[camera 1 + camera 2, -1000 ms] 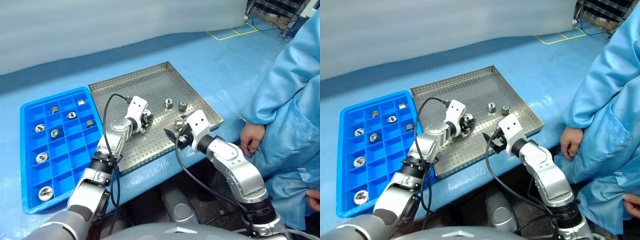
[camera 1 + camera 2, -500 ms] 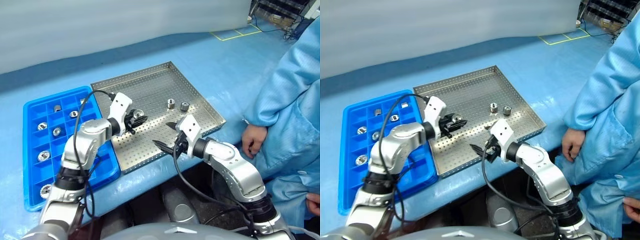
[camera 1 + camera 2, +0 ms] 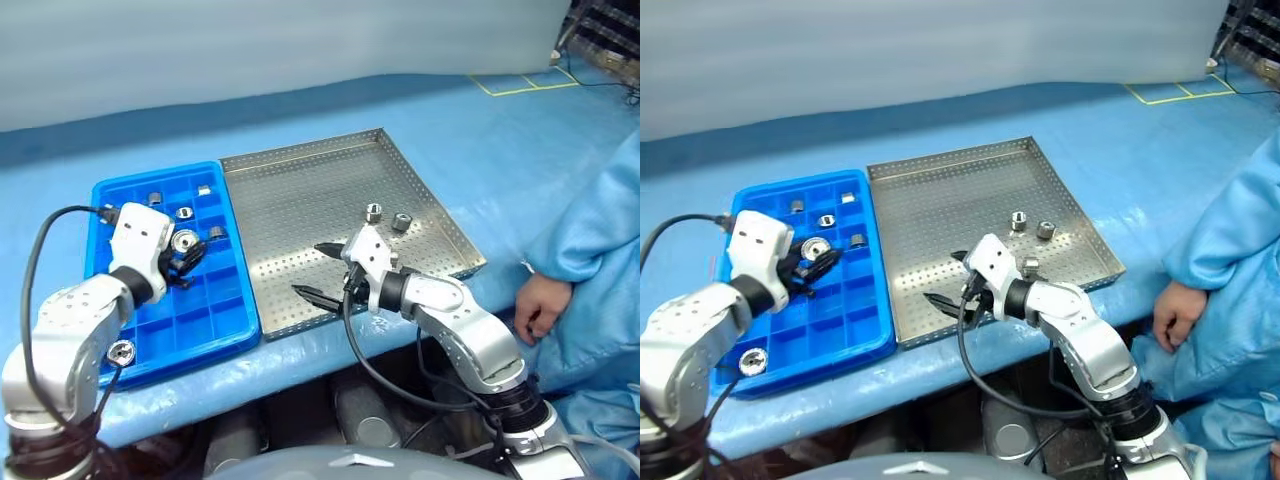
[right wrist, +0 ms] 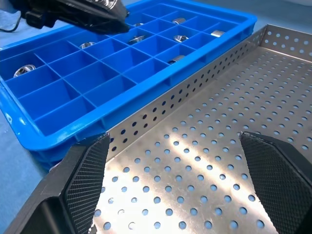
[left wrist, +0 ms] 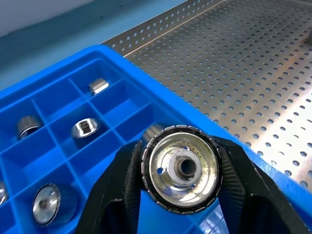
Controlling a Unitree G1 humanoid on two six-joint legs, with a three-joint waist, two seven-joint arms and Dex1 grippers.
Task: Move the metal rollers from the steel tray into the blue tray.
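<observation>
My left gripper (image 3: 188,252) is shut on one metal roller (image 5: 180,168), a shiny ribbed cylinder with a central hole. It hangs over the middle compartments of the blue tray (image 3: 215,300). Several rollers lie in that tray's compartments, such as one (image 3: 184,212) at the back and one (image 3: 121,350) near the front. On the steel tray (image 3: 300,200), two rollers (image 3: 373,212) (image 3: 401,222) sit close together at the right, and a third (image 3: 1031,265) lies beside my right wrist. My right gripper (image 3: 316,270) stands open and empty low over the steel tray's front part.
A person in a blue coat stands at the right, with a hand (image 3: 545,305) resting at the table edge near the steel tray's corner. The two trays lie side by side on a blue table cover (image 3: 480,150).
My left gripper has carried the roller leftward off the steel tray and over the blue tray. The view has swung left with it. The right gripper stays open and has shifted slightly left.
</observation>
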